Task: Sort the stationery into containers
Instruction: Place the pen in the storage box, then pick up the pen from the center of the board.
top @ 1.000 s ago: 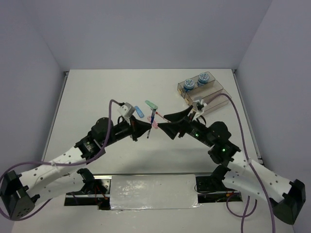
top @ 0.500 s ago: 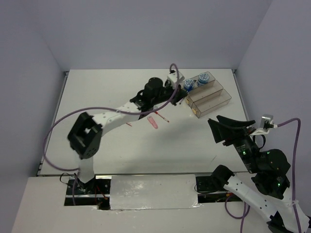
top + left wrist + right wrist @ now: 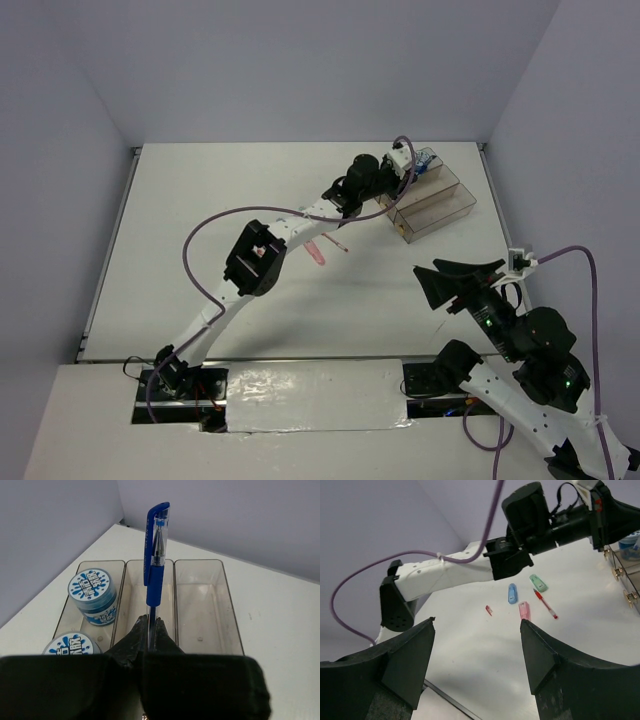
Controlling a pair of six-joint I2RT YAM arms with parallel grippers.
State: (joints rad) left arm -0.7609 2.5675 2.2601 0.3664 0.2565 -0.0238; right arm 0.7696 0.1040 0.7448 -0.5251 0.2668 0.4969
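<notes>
My left gripper [image 3: 149, 619] is shut on a blue pen [image 3: 155, 555], which points away from me above the middle of three joined clear bins [image 3: 200, 630]. Two blue-and-white lidded tubs [image 3: 92, 590] sit in the left bin. In the top view the left arm reaches far out, with the gripper [image 3: 390, 188] at the far-left end of the bins [image 3: 440, 208]. My right gripper [image 3: 477, 621] is open and empty, raised at the near right [image 3: 426, 284]. On the table lie a red pen [image 3: 546, 604], pink piece [image 3: 524, 611], blue piece [image 3: 512, 593], green piece [image 3: 538, 583] and a red bit [image 3: 489, 610].
The left arm [image 3: 258, 258] stretches diagonally across the table's middle and hides the blue and green pieces in the top view. The pink piece [image 3: 316, 251] and red pen [image 3: 336, 243] show beside it. Walls close the table's left, far and right sides.
The left gripper carried the blue pen from the table's centre to the bins and has reached further over them. The right gripper drew back from the centre to the near right, open.
</notes>
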